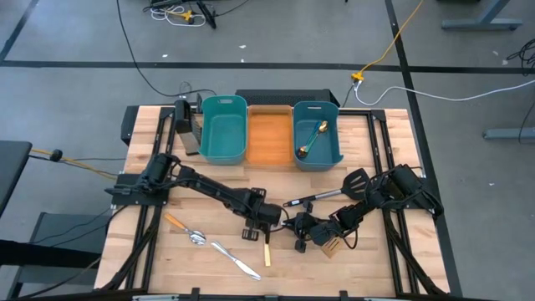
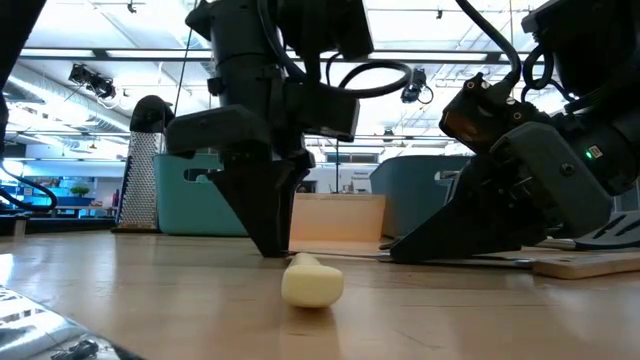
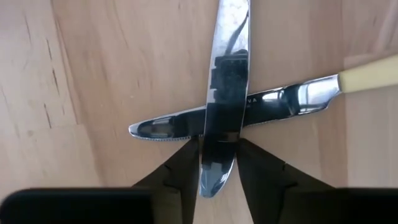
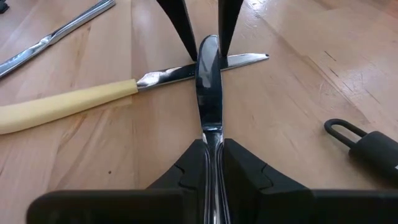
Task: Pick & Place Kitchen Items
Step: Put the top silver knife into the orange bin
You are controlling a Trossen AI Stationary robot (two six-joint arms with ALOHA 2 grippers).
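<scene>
Two spoons binned upper right, rest on table; right gripper clamping silver knife, left gripper narrowly straddling its tip.

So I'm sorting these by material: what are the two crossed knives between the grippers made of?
The knife held by the right gripper looks all metal: its blade is mirror-polished and reflects like steel. The knife lying under it has a similar shiny, finely serrated blade, but a matte cream handle, probably plastic, though that is not certain. The left gripper straddles the upper blade's tip.
</scene>
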